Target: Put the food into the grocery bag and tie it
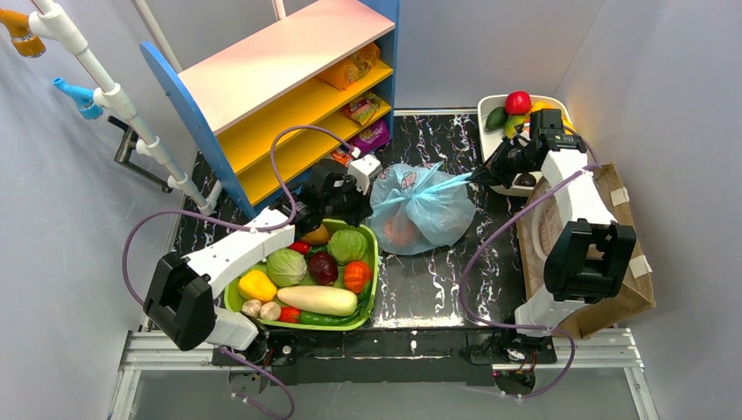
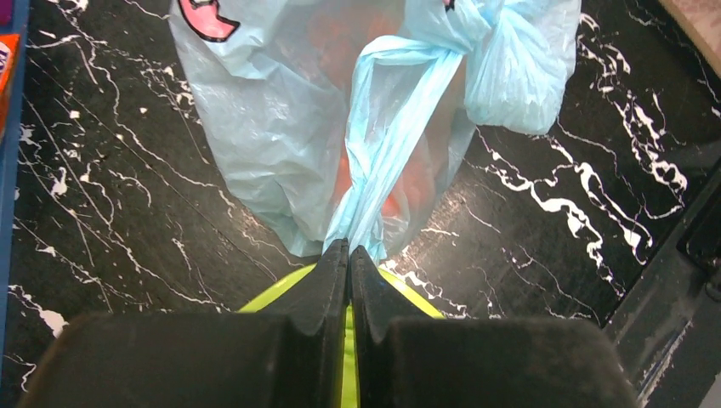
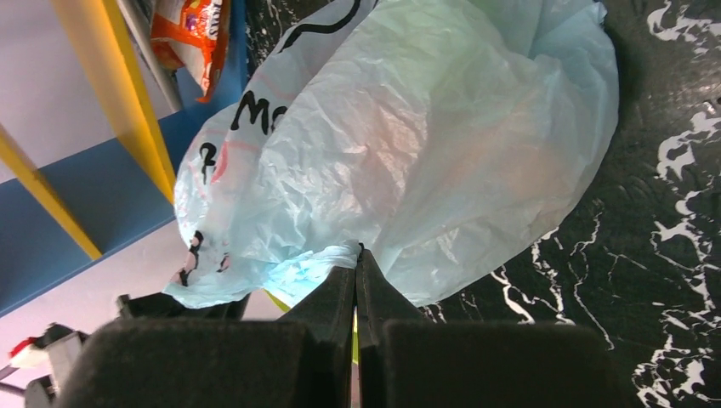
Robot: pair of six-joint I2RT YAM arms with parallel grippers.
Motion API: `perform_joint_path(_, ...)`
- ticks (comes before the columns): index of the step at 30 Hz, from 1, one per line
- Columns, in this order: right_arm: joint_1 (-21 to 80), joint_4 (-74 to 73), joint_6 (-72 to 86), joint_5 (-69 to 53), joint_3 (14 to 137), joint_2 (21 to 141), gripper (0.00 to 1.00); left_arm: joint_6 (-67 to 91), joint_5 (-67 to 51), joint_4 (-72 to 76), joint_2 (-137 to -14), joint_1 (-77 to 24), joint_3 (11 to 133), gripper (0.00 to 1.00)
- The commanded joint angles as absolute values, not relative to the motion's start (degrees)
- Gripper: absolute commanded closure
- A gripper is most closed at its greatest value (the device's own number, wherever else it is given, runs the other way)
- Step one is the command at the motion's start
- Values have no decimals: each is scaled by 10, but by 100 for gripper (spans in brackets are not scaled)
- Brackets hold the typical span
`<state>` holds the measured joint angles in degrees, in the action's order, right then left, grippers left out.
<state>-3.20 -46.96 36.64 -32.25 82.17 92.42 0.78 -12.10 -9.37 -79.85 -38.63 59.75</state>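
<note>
Tabletop: black surface with white marble veining; it carries everything listed below.
Shelf unit: blue side panels and yellow shelves, at the far left of the tabletop, with snack packets on the shelves.
Paper bag: stiff and brown, lying along the right edge, partly under the right arm.
Green tray: at the near left, holding cabbages, a long white radish and other vegetables, with the left arm reaching over it.
Grocery bag: crinkly light-blue plastic with dark printed marks, resting on the tabletop centre between the green tray and the white bin. Its handles are gathered and twisted together at the top.
White bin: at the far right corner, holding red, green and yellow produce.
Left tool: fingers pressed together, pinching a twisted strand of grocery-bag handle that runs up to the knotted top.
Right tool: fingers likewise closed, clamping a bunch of the bag's plastic. In the overhead view a strand stretches taut from the bag's top toward it.
Food: an orange, rounded shape seen through the translucent plastic, low inside the grocery bag.
</note>
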Motion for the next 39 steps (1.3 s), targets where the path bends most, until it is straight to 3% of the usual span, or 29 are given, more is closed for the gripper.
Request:
perform_joint_path(1,-49,-423,316,-248,822,933,99,15,-73,-142,-804,-359,587,100)
perform_joint_path(18,-25,-460,236,-217,814,1030,99,36,-88,-100,-866,-357,559,100)
perform_joint_path(29,-18,-478,230,-234,825,1017,99,36,-78,-129,-853,-357,572,100)
perform_joint_path(37,-5,-573,221,-236,927,1031,98,10,-118,-173,-842,-357,614,80)
perform_joint_path(39,-2,-584,222,-236,946,1027,87,7,-122,-181,-837,-357,618,78)
